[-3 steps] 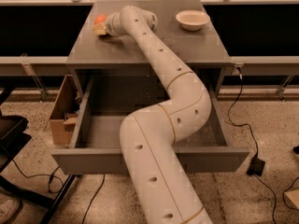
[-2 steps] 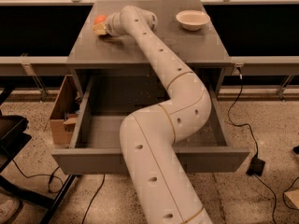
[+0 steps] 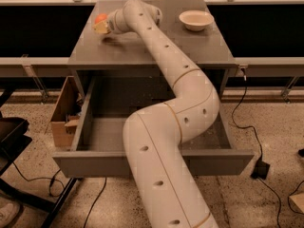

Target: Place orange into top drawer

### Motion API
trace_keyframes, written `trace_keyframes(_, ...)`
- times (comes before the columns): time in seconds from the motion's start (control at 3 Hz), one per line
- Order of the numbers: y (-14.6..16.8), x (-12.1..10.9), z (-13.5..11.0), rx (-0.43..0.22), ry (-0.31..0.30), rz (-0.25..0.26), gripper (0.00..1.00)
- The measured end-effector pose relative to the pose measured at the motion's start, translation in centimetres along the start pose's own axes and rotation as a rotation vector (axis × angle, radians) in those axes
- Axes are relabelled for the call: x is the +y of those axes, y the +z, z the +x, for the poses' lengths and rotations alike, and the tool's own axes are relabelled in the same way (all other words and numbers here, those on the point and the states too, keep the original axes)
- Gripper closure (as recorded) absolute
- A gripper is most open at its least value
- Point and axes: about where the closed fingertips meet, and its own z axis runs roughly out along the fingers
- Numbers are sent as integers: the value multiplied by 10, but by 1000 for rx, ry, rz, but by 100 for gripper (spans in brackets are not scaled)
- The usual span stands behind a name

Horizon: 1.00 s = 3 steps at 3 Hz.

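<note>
The orange (image 3: 99,18) is at the far left of the grey cabinet top (image 3: 142,53). My gripper (image 3: 101,26) is at the orange, with its cream fingers (image 3: 99,28) closed around the fruit's lower part, holding it just above the surface. The top drawer (image 3: 102,132) is pulled wide open below the cabinet top, nearer the camera. My white arm crosses over the drawer's middle and hides its handle and much of its floor.
A cream-white bowl (image 3: 196,19) stands at the far right of the cabinet top. A brown cardboard box (image 3: 63,115) sits on the floor against the drawer's left side. A black frame (image 3: 14,141) is at the left, and cables (image 3: 251,137) lie on the right.
The gripper and the orange have risen slightly together from the cabinet top. The drawer and the bowl have not moved.
</note>
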Motion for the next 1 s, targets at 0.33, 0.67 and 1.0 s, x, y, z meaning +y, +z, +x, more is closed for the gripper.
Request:
trace_keyframes(0.33, -49, 2, -14, 77, -4, -26, 100)
trace_keyframes(0.67, -126, 12, -38, 152, -18, -22, 100)
trace_keyframes(1.0, -171, 26, -22, 203, 8, -60, 100)
